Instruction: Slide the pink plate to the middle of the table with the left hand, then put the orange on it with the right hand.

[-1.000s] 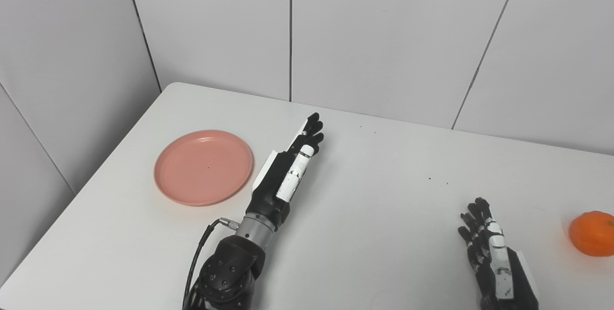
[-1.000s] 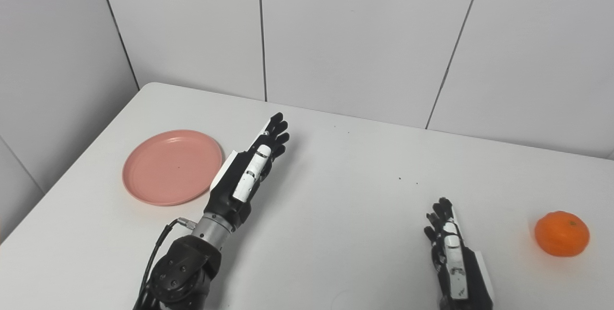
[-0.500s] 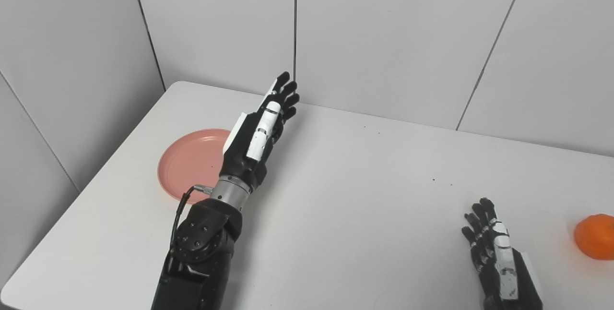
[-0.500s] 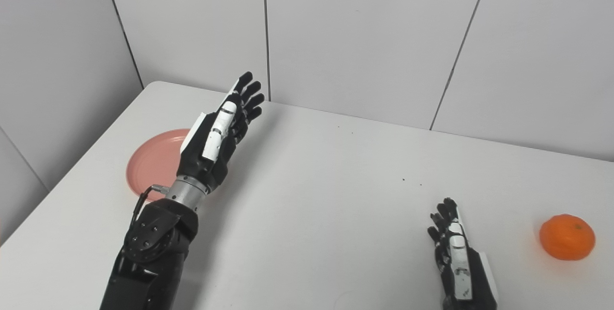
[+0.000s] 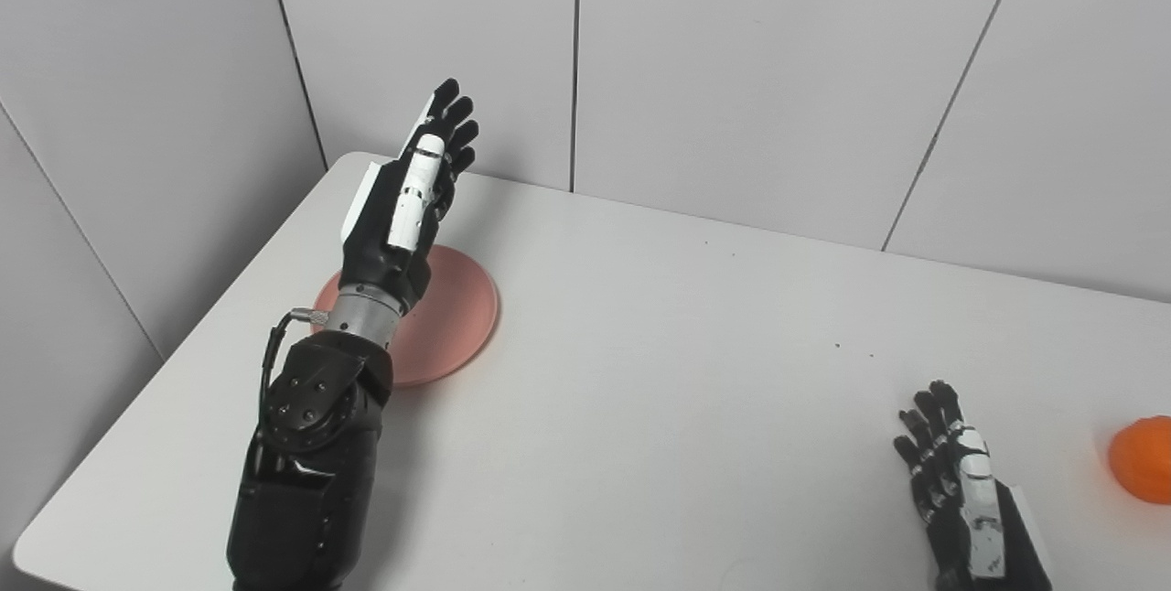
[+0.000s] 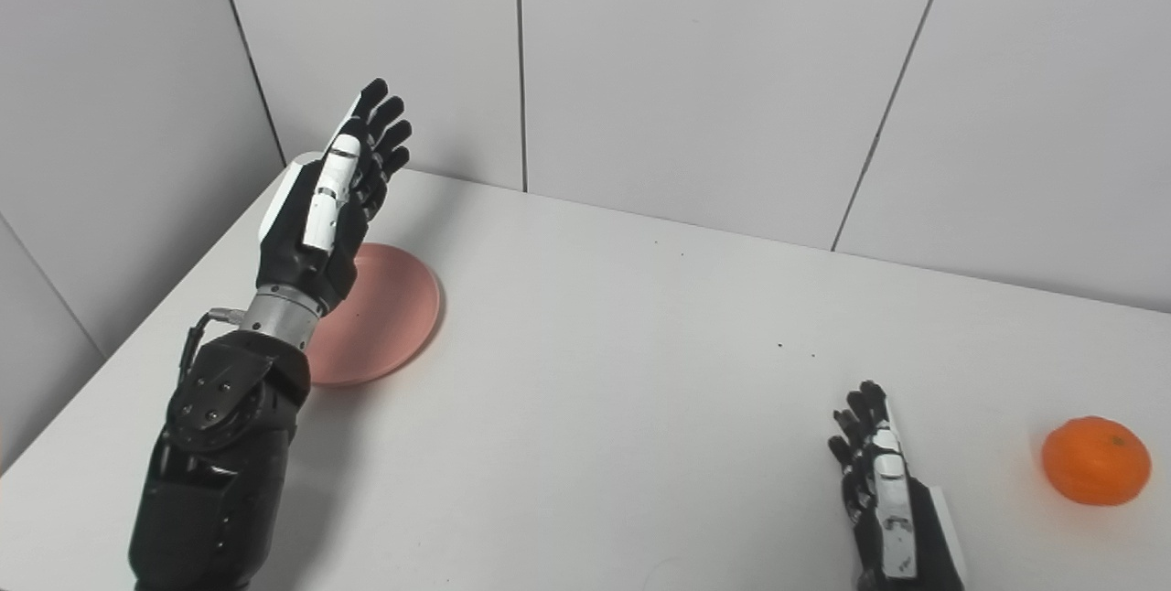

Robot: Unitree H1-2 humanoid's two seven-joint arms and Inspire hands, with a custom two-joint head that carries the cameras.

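Pink round plastic plate (image 5: 444, 321) lies flat near the worktop's left edge, toward its far left corner, with the robot's black-and-white left hand (image 5: 402, 207) raised above it and partly hiding its left half. The fingers (image 5: 450, 120) are spread and straight, holding nothing, the palm turned edge-on toward the middle of the white worktop (image 5: 659, 371). That pose reads as a hand being carried over to the plate's far-left side, so that it can come down behind the rim and push the plate rightward rather than lift it; the slide has evidently not begun, since the plate sits well apart from the worktop's centre.

Near the front right corner the round orange fruit (image 6: 1095, 461) rests alone, untouched, close to the right edge. The black-and-white right hand (image 6: 883, 490) waits low by the front edge, just left of the fruit but apart from it, its fingers extended and loosely apart with nothing between them, apparently parked until the plate is in place.

A second ago the left hand lay low beside the plate's right rim, leaving the whole plate visible; half a second ago it had lifted and begun crossing. Now it stands higher and farther left, over the plate. The plate, the orange and the right hand keep their places, the slight drift in the view being the head cameras' own.
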